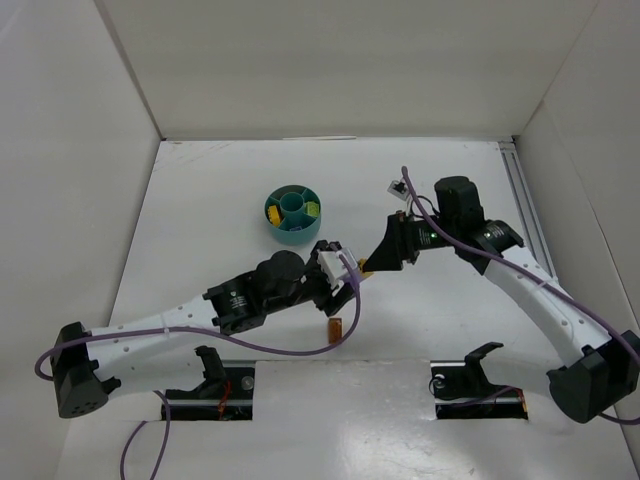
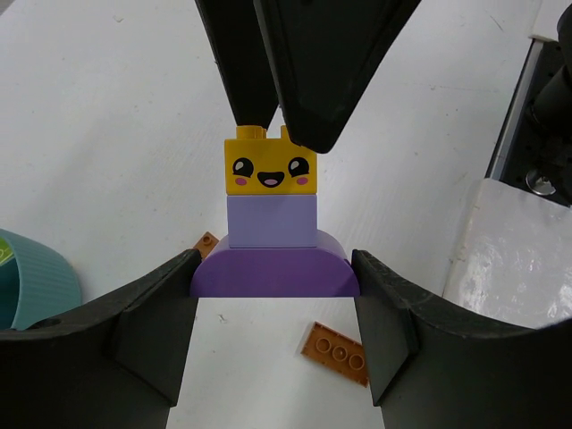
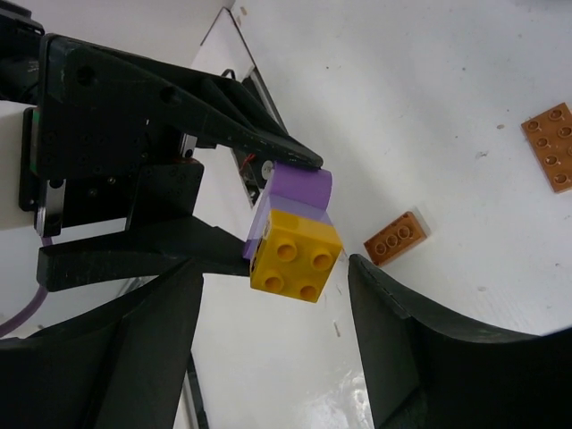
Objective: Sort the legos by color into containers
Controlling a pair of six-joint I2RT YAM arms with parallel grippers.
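Sorting stands partway: your left gripper (image 2: 275,290) pinches the purple brick (image 2: 275,268), right gripper (image 3: 275,273) spread around the yellow brick (image 3: 297,255) (stack unsplit); brown plates (image 2: 337,352) lie outside the teal dish (image 1: 293,238).

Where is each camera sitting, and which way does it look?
Top external: high behind the arms, looking down on table, teal dish, left arm, right arm.
Left wrist: on the left arm, looking past the left gripper at the brick stack it holds.
Right wrist: on the right arm, looking past the open right gripper at the stack's yellow brick.
Both wrist views share that stack and brown plates.
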